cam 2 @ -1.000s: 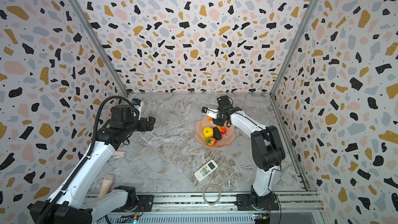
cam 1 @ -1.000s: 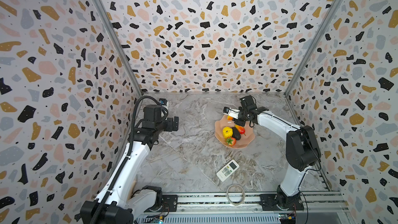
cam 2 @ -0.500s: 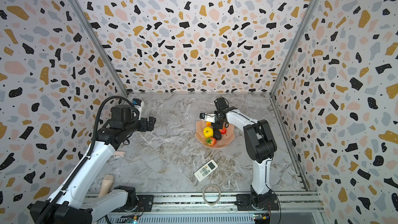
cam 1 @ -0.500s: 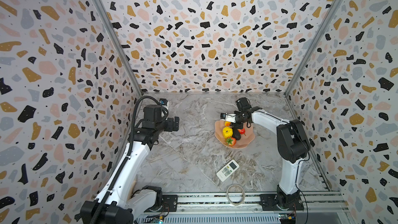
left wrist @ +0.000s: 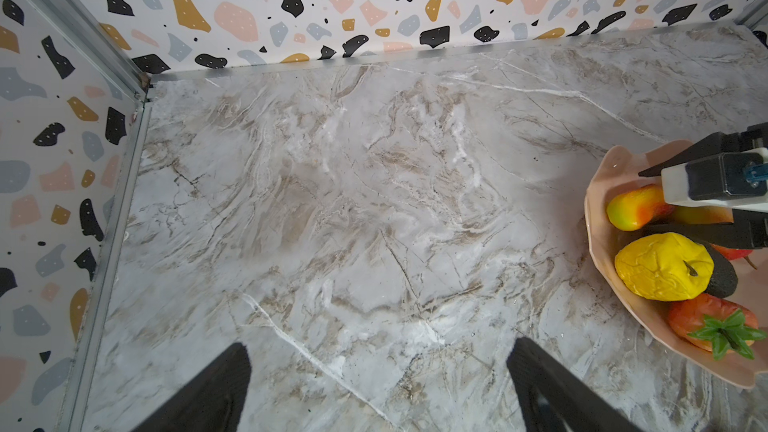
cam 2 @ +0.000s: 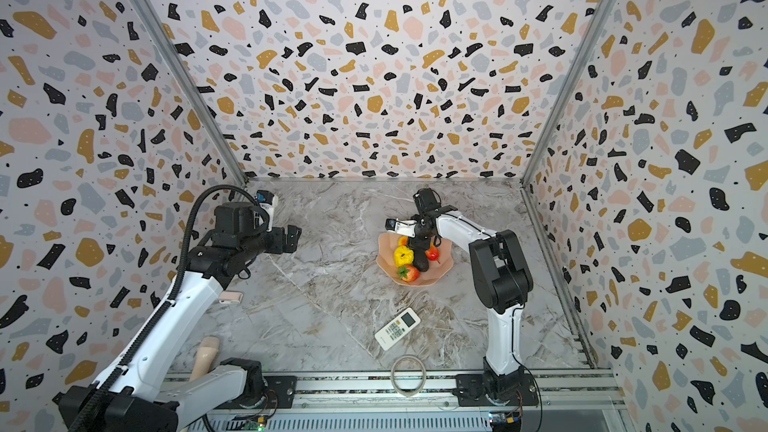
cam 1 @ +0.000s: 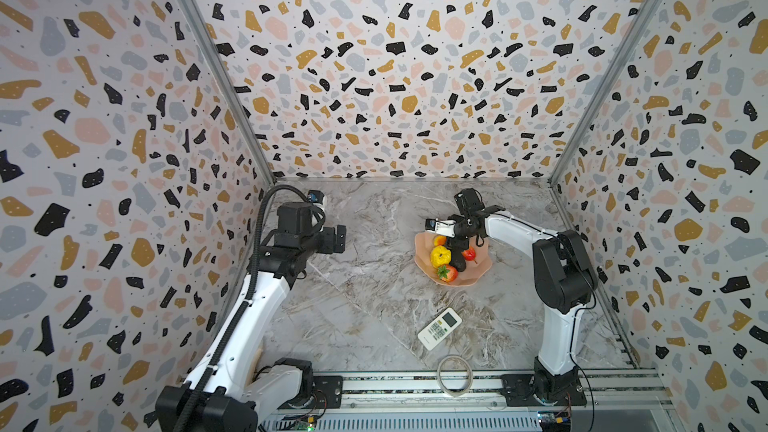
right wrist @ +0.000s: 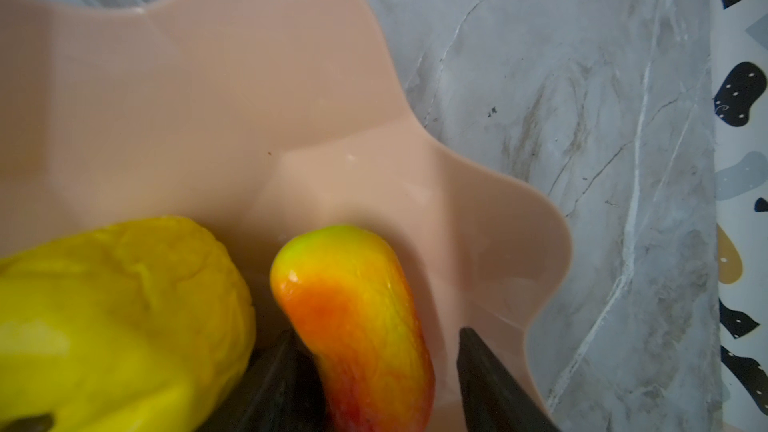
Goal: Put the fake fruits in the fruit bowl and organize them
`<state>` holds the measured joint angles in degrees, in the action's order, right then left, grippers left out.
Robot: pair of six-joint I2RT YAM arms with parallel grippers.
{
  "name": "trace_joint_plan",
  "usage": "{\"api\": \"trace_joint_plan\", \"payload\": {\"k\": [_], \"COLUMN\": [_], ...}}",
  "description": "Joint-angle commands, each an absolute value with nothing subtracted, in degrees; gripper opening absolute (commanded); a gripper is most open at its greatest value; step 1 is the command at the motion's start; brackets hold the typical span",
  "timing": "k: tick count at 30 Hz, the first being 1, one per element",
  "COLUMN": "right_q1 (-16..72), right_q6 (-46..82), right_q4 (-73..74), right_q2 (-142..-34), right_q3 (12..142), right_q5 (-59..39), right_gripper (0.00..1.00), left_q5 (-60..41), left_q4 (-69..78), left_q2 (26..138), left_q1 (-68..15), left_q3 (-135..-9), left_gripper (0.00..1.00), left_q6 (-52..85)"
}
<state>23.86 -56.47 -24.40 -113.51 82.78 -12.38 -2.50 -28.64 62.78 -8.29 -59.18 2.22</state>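
You: left fingers (left wrist: 216,388) spread wide above the surface (left wrist: 374,201) | fruit bowl (left wrist: 600,184) holds yellow fruit (left wrist: 660,265), avocado (left wrist: 724,278), strawberry (left wrist: 702,322), oblong fruit (left wrist: 631,211) | right fingers (left wrist: 706,235) straddle the oblong fruit

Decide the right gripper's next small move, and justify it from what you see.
Probably lift the right gripper straight up: its jaws stand apart around the oblong fruit, which lies inside the fruit bowl beside the yellow fruit.

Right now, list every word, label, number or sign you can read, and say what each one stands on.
No text can be read in any view.
On the white remote control, the button markings and screen are too small to read.
The pale-pink fruit bowl and the lumpy yellow fruit show no print.
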Motion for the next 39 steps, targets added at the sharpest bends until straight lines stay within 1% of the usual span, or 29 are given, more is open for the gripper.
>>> {"api": "trace_joint_plan", "payload": {"k": [1,12,13,14,15,19,22,25,28,30,32,36,39], "right_q1": [23.9,23.82,23.64,23.43,23.33,22.28,21.49,20.21,18.94,18.06,16.81,12.92,11.39], "right_q6": [-55.9,-55.77,-55.6,-54.95,-54.18,-47.82,-41.79,-32.56,-23.5,-15.64,-7.53,0.35,4.44], "right_q4": [-25.3,-25.55,-25.5,-25.45,-25.29,-19.0,-8.01,6.47,17.46,23.3,26.96,25.83,28.6], "right_q2": [-109.55,-104.43,-103.79,-102.88,-101.89,-92.79,-81.34,-67.99,-56.2,-50.34,-45.79,-43.11,-44.6], "right_q3": [84.81,85.63,85.43,85.07,84.55,76.52,64.54,50.78,38.11,30.69,24.69,18.94,15.18], "right_q5": [-11.98,-9.71,-9.43,-9.14,-9.01,-10.97,-11.66,-9.31,-4.18,3.19,13.33,21.66,25.47], "right_gripper": [0.65,0.71,0.74,0.89,1.0,0.99,0.99,0.99,0.99,0.99,0.99,0.99,0.99], "left_q5": [-3.05,-3.33,-3.33,-3.34,-3.34,-3.25,-3.45,-3.74,-1.32,1.62,6.6,17.84,27.12], "left_q4": [-27.54,-27.6,-27.6,-27.55,-27.52,-27.54,-27.48,-26.03,-21.26,-17.42,-9.4,4.53,13.35], "left_q2": [62.84,62.92,62.93,62.93,62.94,63.25,63.41,63.05,62.36,61.49,59.18,54.65,52.25], "left_q1": [-7.98,-8.0,-8.0,-7.95,-8.0,-7.95,-8.06,-8.3,-8.61,-10.12,-13.0,-14.86,-14.85], "left_q3": [-59.33,-59.49,-59.58,-59.59,-59.59,-59.94,-60.2,-59.75,-57.72,-55.71,-50.45,-39.09,-30.96], "left_gripper": [1.0,1.0,0.99,1.0,1.0,1.0,1.0,0.99,1.0,1.0,1.0,0.99,1.0], "left_q6": [1.51,1.5,1.58,1.53,1.54,1.43,1.42,2.1,7.13,11.1,15.2,16.27,11.16]}}
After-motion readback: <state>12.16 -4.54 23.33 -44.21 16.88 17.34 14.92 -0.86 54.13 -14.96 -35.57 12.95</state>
